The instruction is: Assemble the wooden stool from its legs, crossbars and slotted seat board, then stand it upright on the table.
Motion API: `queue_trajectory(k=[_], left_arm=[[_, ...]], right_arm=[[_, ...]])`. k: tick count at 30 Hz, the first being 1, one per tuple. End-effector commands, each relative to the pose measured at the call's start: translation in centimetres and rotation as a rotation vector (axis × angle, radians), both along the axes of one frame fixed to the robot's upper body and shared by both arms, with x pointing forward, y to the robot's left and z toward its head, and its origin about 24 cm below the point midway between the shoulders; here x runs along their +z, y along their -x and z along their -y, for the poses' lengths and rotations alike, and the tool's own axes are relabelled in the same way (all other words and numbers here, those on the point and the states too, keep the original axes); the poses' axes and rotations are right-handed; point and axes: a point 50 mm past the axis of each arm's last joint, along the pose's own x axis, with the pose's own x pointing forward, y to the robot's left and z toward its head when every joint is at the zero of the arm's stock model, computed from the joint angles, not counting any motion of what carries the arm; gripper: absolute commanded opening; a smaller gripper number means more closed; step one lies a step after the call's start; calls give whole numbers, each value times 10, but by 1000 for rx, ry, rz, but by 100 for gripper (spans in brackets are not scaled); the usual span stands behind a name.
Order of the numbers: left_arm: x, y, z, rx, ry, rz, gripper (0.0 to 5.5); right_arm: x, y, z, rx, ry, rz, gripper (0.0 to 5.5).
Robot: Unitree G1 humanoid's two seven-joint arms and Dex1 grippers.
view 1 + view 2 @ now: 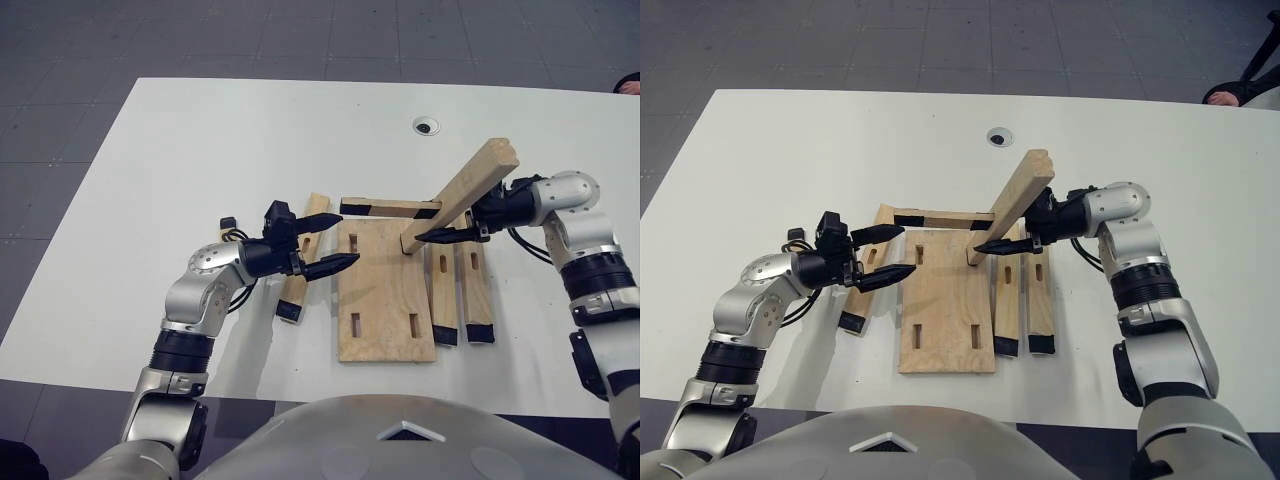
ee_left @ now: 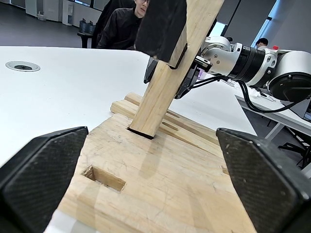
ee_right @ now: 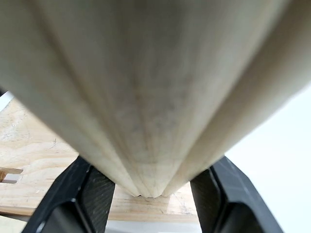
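Progress: early stage, first leg at its slot, a crossbar already joined to it.

Seat board [image 1: 385, 300] lies flat on the counter [image 1: 200, 150], slots facing up. Right gripper [image 1: 450, 228] has its jaws clamped on a leg [image 1: 468, 185]. The leg leans steeply, with its lower end at the far right slot [image 2: 141, 132]. In the left wrist view it seems to touch or just enter the slot, not seated square. Left gripper [image 1: 347, 238] hovers just beside the board's left edge, jaws apart and holding nothing. The other three slots look open. Loose parts lie flat around the board:
- left bar [image 1: 292, 295] beside the board
- inner right bar [image 1: 442, 300] and outer right bar [image 1: 476, 295] side by side

Left to do, in my judgement: seat this leg, fit the remaining legs and crossbars, then turn the stool upright.
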Motion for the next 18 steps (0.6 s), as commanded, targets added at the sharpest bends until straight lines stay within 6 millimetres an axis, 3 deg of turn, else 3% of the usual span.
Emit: queue_trajectory(k=[1,18], left_arm=[[1,-2,-3,19,-20,1,489],[1,-1,-3,20,-24,3,489]], right_arm=[[-62,39,26,-27,271,-229,205],[-88,53,28,-31,444,-351,205]])
